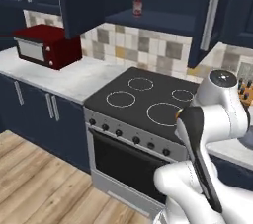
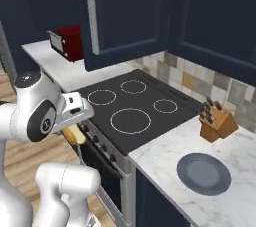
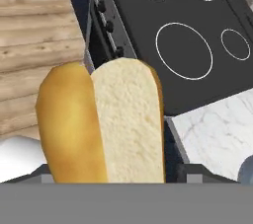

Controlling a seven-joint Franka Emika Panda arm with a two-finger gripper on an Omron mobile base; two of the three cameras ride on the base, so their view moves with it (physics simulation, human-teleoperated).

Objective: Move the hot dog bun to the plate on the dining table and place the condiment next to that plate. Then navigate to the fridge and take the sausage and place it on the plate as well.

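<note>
The hot dog bun (image 3: 104, 124), split open with a golden crust and a pale cut face, stands upright between my fingertips (image 3: 197, 171). My gripper (image 3: 121, 173) is shut on it. From the right base view, the bun (image 2: 74, 134) hangs under my hand in front of the stove's front edge. The left base view shows just a sliver of the bun (image 1: 178, 115) beside my forearm. A red condiment bottle (image 1: 138, 3) stands on the shelf of the open wall cabinet above the stove. The dining table and sausage are out of view, and just an edge of the fridge shows at the far left of the right base view.
A black four-ring stove (image 1: 143, 100) sits in the marble counter (image 2: 165, 166). A red microwave (image 1: 47, 45) stands at the left. A knife block (image 2: 216, 121) and a grey plate (image 2: 204, 173) are on the right counter. Open cabinet doors (image 1: 81, 1) hang overhead.
</note>
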